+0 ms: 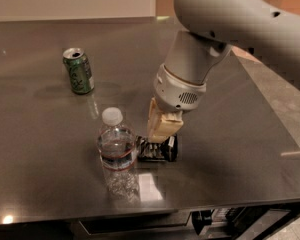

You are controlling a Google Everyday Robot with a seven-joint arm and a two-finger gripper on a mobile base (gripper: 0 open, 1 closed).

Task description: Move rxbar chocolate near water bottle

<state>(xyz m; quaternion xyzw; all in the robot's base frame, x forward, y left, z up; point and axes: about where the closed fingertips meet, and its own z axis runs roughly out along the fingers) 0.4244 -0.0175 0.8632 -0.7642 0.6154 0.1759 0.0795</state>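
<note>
1. Arm position. The single arm reaches in from the right edge of the table (230,149) and points steeply down. The gripper (161,137) sits low over the table, close to the front edge and about midway along it.

2. Jaws. The jaws are opening above the rxbar chocolate (171,148), not pinching it. The bar lies directly beneath them, not off to one side.

3. Bar attitude. The rxbar chocolate appears flat on or just above the table. Its long axis runs roughly parallel to the front edge.

4. Critical relation. The water bottle (117,154) stands upright towards the left edge from the bar, also near the front edge. The bar's left end is just beside the bottle's lower body. Whether the two touch cannot be determined.

5. Assessment. The placement condition appears met or nearly met. Further travel towards the left edge risks tipping the bottle. The likely remaining step is to lift clear.

6. Other items. A green can (79,71) stands towards the back left corner, well apart.
</note>
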